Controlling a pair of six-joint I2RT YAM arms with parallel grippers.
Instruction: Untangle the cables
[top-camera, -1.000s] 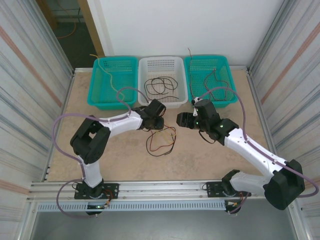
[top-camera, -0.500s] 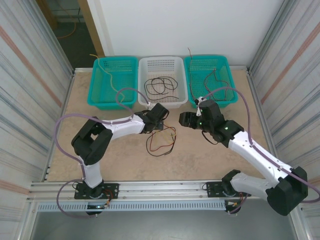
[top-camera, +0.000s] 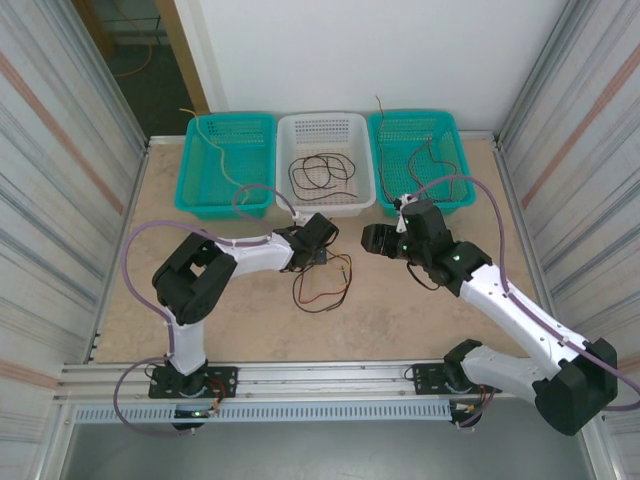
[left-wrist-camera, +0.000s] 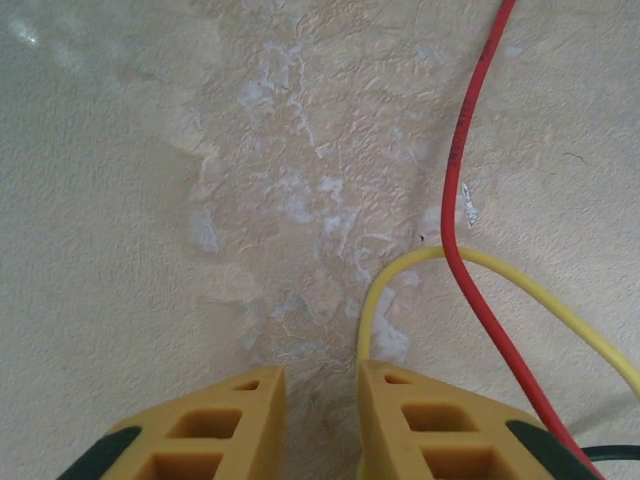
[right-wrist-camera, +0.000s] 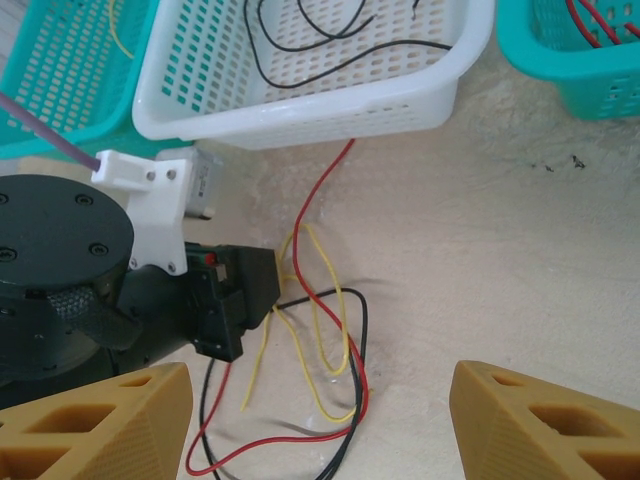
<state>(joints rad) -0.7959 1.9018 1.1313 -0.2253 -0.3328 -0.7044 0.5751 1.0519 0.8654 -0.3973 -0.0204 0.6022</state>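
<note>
My left gripper (left-wrist-camera: 320, 375) is down at the table, its fingers parted by a narrow gap with bare tabletop showing between them. The yellow cable (left-wrist-camera: 480, 262) curves in and runs down against the inner edge of one finger, but I can't see it pinched. The red cable (left-wrist-camera: 455, 150) crosses over the yellow one just ahead of the fingertips, and a bit of black cable (left-wrist-camera: 615, 452) shows beside that finger.

From above, the left gripper (top-camera: 322, 250) sits on the upper edge of the loose tangle of cables (top-camera: 322, 285) in the middle of the table (top-camera: 200, 330). A second ago it was already at about the same spot by the tangle, which has kept its place.

My right gripper (right-wrist-camera: 320, 400) is spread wide and holds nothing, hovering to the right of the same tangle. Overhead, the right gripper (top-camera: 368, 240) has barely moved.

More black cables (top-camera: 320, 170) lie in the white basket, flanked by the left teal basket (top-camera: 215, 208) and the right teal basket (top-camera: 415, 115).
</note>
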